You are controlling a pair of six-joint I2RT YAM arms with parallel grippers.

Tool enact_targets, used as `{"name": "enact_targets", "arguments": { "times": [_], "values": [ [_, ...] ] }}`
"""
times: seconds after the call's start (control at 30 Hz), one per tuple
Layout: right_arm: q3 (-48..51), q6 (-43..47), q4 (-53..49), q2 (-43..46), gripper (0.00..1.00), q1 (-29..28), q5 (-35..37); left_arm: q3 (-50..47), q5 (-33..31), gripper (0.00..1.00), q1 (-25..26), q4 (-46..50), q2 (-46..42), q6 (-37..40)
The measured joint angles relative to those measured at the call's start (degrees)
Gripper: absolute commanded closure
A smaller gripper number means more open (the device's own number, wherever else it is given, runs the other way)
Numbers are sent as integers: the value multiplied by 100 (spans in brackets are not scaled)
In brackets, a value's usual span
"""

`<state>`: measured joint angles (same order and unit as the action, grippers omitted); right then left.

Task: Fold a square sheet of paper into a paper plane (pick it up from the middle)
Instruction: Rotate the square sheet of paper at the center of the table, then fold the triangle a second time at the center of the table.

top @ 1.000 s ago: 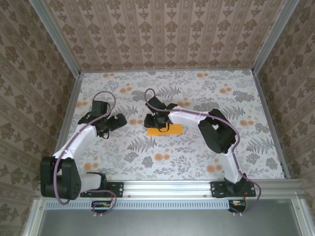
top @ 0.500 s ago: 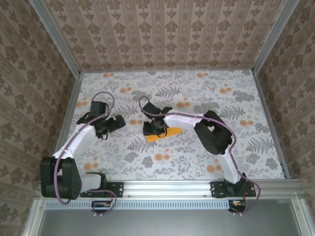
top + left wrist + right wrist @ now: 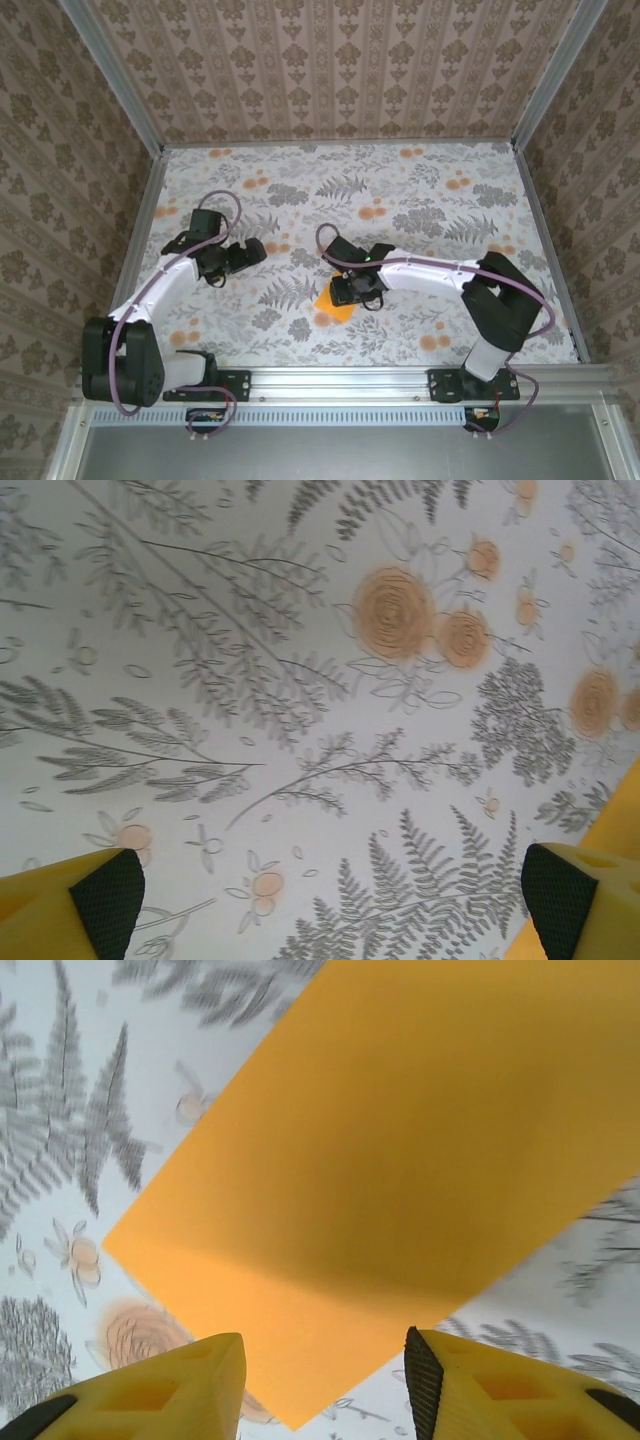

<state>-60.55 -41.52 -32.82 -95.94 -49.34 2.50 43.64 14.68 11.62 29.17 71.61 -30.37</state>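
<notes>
The sheet of paper (image 3: 333, 304) is plain orange-yellow and lies flat on the flowered table, turned like a diamond, a little near of centre. My right gripper (image 3: 357, 289) hovers over its far right part. In the right wrist view the paper (image 3: 400, 1150) spreads out ahead, and one corner reaches in between my yellow fingers (image 3: 170, 1390); the right gripper (image 3: 322, 1392) stands open, its jaws apart and not pinching the sheet. My left gripper (image 3: 250, 254) sits off to the left, wide open over bare cloth (image 3: 330, 905). The paper plane is out of view.
The tablecloth carries grey ferns and small orange flower prints (image 3: 373, 212). Aluminium rails run along the near edge (image 3: 420, 372) and the left side (image 3: 142, 225). Patterned walls (image 3: 330, 70) close the table on three sides.
My right arm has swung toward the near side and to the right, bringing the paper along, and its jaws have widened. The left gripper has shifted slightly right.
</notes>
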Motion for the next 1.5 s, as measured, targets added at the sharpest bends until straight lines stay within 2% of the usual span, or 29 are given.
{"name": "enact_targets", "arguments": {
  "times": [0.13,0.43,0.8,1.07,1.27,1.33,1.5],
  "values": [
    [26,-636,101,17,51,219,461,0,221,0,205,-168,4,-55],
    [-205,-1137,199,-691,52,857,675,-127,732,1,533,-573,79,-317],
    [-868,-522,400,-1305,57,1003,435,-142,1226,11,756,-610,197,-328],
    [-1200,264,507,-1541,57,1073,66,-345,1399,24,1235,-883,345,-616],
    [-1248,396,428,-1429,48,1001,44,-640,1405,30,1620,-1211,345,-1132],
    [-1370,433,229,-1432,42,911,160,-697,1388,31,1698,-1276,345,-1279],
    [-1808,564,-297,-1482,30,527,579,-745,1145,32,1606,-1298,343,-1497]
  ]
}}
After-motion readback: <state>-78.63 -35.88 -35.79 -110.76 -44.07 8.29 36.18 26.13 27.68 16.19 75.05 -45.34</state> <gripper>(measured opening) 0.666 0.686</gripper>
